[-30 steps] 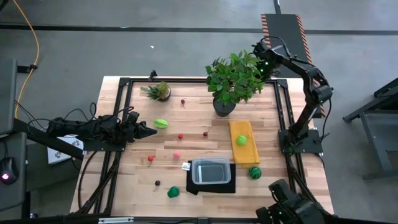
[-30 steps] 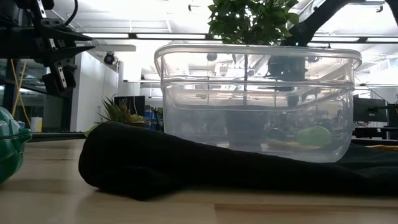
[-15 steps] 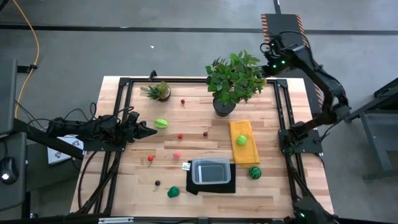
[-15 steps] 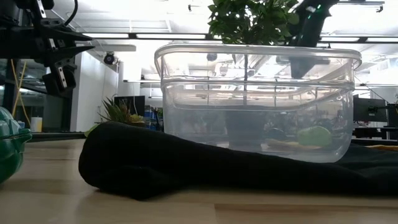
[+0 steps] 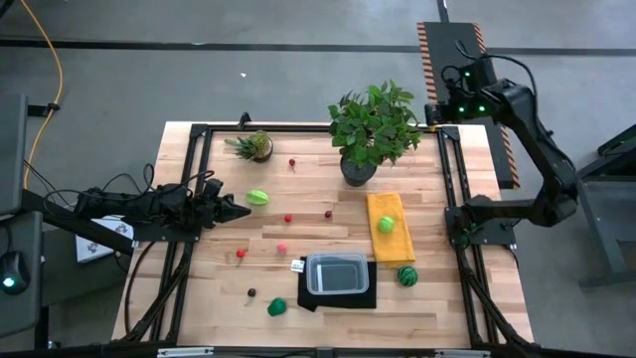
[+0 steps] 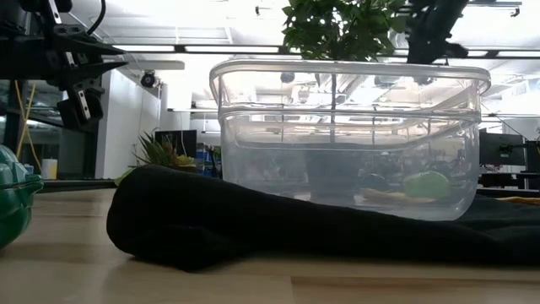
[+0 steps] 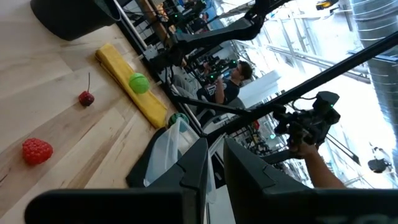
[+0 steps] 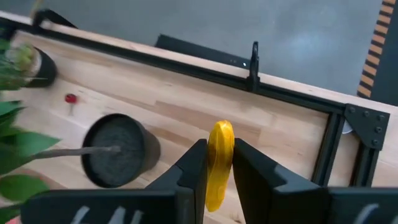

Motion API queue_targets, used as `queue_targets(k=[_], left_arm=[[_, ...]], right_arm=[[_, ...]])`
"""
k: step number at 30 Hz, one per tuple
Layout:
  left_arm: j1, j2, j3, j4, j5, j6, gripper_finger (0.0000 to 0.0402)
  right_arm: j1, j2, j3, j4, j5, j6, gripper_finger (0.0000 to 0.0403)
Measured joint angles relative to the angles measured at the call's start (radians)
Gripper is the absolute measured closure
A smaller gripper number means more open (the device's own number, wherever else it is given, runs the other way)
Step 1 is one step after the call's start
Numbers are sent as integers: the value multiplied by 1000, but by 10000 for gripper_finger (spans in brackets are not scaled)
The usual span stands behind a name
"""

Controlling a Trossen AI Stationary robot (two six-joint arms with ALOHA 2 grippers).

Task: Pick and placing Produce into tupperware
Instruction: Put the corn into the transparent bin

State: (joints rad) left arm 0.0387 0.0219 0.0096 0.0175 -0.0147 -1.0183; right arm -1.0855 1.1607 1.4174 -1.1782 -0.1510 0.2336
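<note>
Two grippers up, operator. Your right gripper (image 8: pixel 211 163) sits high over table's far right corner, beyond big leafy potted plant (image 5: pixel 375 123), fingers clamped on slim yellow toy produce piece (image 8: pixel 217 162) (upright between pads). Your left gripper (image 7: pixel 214 163) hovers at left edge, fingers nearly together, nothing between them. Small clear rectangular plastic tupperware (image 5: pixel 337 272) rests on black mat (image 5: pixel 348 296), near front edge, well apart from both.

Grey concrete floor (image 5: pixel 248 40) surrounds the wooden table (image 5: pixel 229 298). A yellow cable (image 5: pixel 52 70) lies on the floor. Behind the table, an open workshop with bright ceiling lights (image 6: pixel 169 63); a person (image 7: pixel 227 84) stands there.
</note>
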Motion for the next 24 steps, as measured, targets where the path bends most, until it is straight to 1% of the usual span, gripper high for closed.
queue_targets(k=[13,19,24], left_arm=[[0,0,0,-1,0,0,360],[0,0,0,-1,0,0,360],[0,0,0,-1,0,0,360]], right_arm=[[0,-199,0,39,-63,41,341],[0,-296,0,39,-76,63,341],[0,-370,0,39,-129,89,341]])
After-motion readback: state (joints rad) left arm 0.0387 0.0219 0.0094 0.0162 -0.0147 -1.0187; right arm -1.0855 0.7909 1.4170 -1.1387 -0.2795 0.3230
